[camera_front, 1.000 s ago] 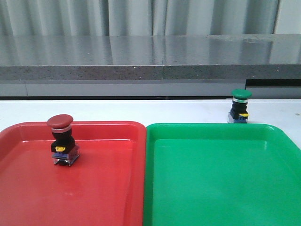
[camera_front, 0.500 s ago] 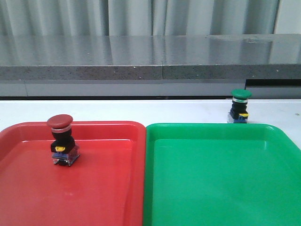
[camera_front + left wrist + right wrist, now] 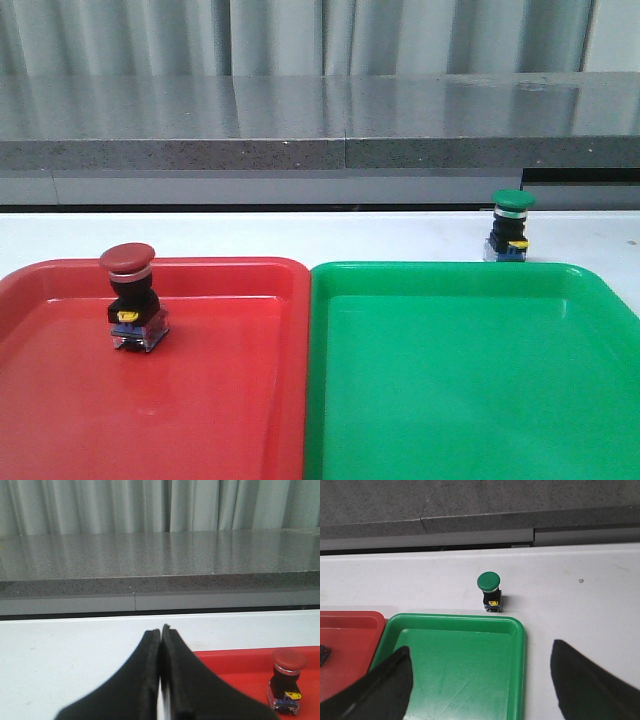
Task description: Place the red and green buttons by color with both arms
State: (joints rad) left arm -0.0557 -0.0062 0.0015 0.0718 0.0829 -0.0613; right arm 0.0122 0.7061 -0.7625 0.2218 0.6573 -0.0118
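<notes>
Left gripper [image 3: 160, 680]: fingers pressed together, nothing between them; held level above the white table [image 3: 300, 235], pointing toward the grey ledge [image 3: 320, 150].
Right gripper [image 3: 480, 680]: fingers spread wide, empty; raised over the green tray [image 3: 455, 670], angled down.
Red button [image 3: 133, 296]: upright inside the red tray [image 3: 200, 400], near its far left corner.
Green button [image 3: 511, 225]: upright on the table, just beyond the green tray's far rim.
</notes>
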